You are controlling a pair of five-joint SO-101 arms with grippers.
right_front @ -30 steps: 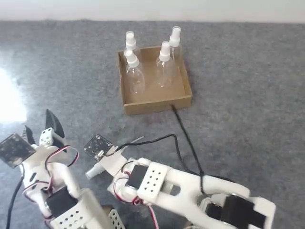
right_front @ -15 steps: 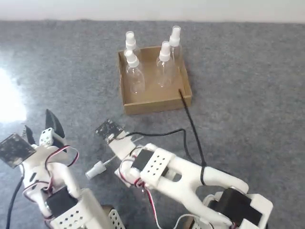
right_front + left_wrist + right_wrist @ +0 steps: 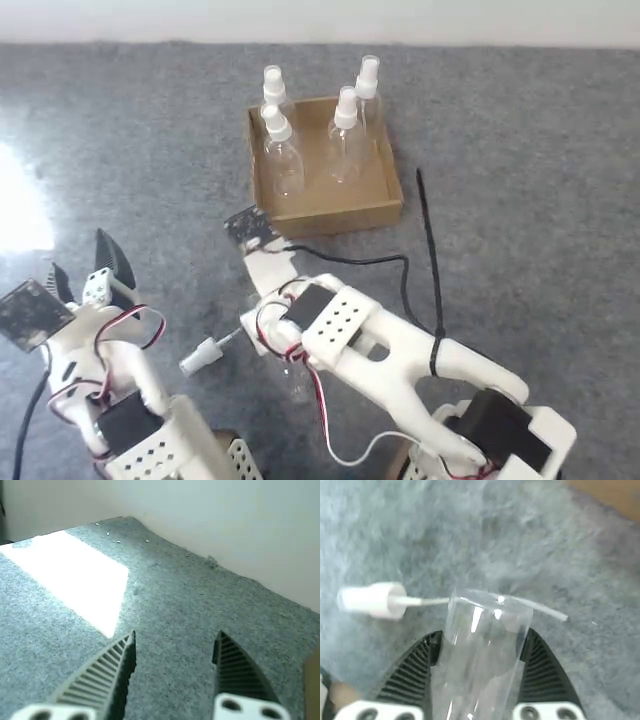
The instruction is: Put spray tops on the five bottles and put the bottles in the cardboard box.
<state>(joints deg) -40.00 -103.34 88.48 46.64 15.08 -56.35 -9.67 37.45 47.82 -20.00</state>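
Observation:
A clear bottle [image 3: 485, 625] without a top stands between the fingers of my right gripper [image 3: 482, 635], which is shut on it. A loose white spray top [image 3: 372, 600] lies on the grey carpet just past the bottle's base, its thin tube running behind it. From above, that spray top [image 3: 203, 353] lies left of the right arm [image 3: 335, 320]. The cardboard box [image 3: 330, 215] at the back holds several capped bottles [image 3: 283, 155]. My left gripper [image 3: 175, 637] is open above bare carpet at the near left [image 3: 85, 262].
A black cable [image 3: 430, 250] loops from the right arm across the carpet, right of the box. A bright patch of light [image 3: 20, 200] lies on the carpet at the left. Open carpet stretches to the right of the box.
The right arm's wrist has swung away from the near edge toward the box, dragging the black cable to the right. The spray top stayed where it lay. The left arm kept still.

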